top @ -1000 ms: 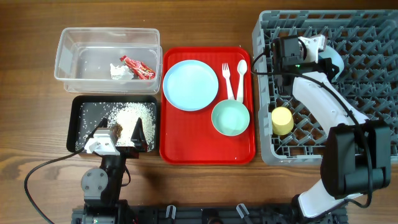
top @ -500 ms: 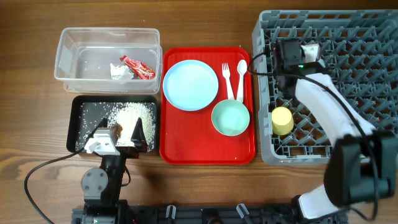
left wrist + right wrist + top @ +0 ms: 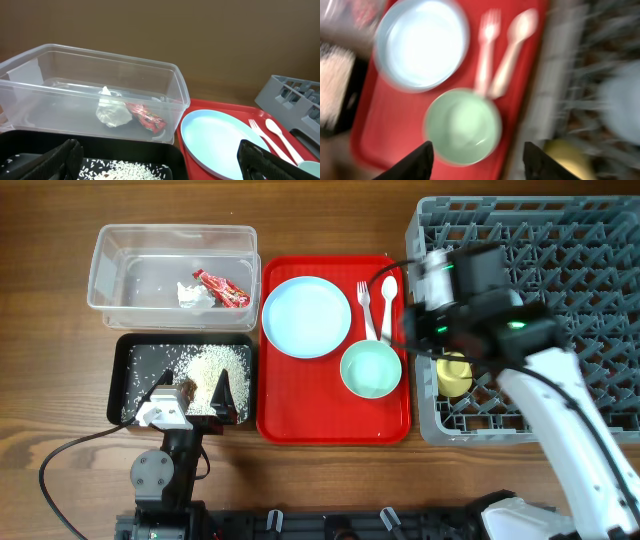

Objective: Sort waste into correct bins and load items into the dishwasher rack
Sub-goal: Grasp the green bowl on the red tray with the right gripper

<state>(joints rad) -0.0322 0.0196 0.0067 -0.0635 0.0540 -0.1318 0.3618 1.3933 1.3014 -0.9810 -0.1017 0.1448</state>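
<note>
four things sit on the red tray (image 3: 290, 415) waiting for the dishwasher rack (image 3: 590, 270): the big light blue plate (image 3: 306, 316), the fork (image 3: 366, 305), the spoon (image 3: 388, 298) and the mint green bowl (image 3: 371, 370). the yellow cup (image 3: 456, 383) is already in the rack near its left edge, half under my arm from overhead.

my guess is the mint bowl goes next. my right gripper (image 3: 480, 149) hangs above it, fingers partly open with nothing in them. the wrist view is pretty blurry, but the bowl sits between the two fingertips and a bit ahead, clearly apart from them. the fork and spoon handles end right at its far rim, touching or nearly, can't tell, so i'd try not to knock those.

handling-wise it looks like light hard plastic: stiff, smooth, probably a bit slippery, not fragile. i think it's too wide to span, so i'd pinch the rim, one finger inside and one outside, on the near side away from the cutlery.

my left gripper (image 3: 160, 150) is wide and also empty, over the black tray (image 3: 135, 380) with the rice (image 3: 215, 363). wrapper (image 3: 222, 288) and tissue (image 3: 190, 295) lie in the clear tub (image 3: 130, 275).
</note>
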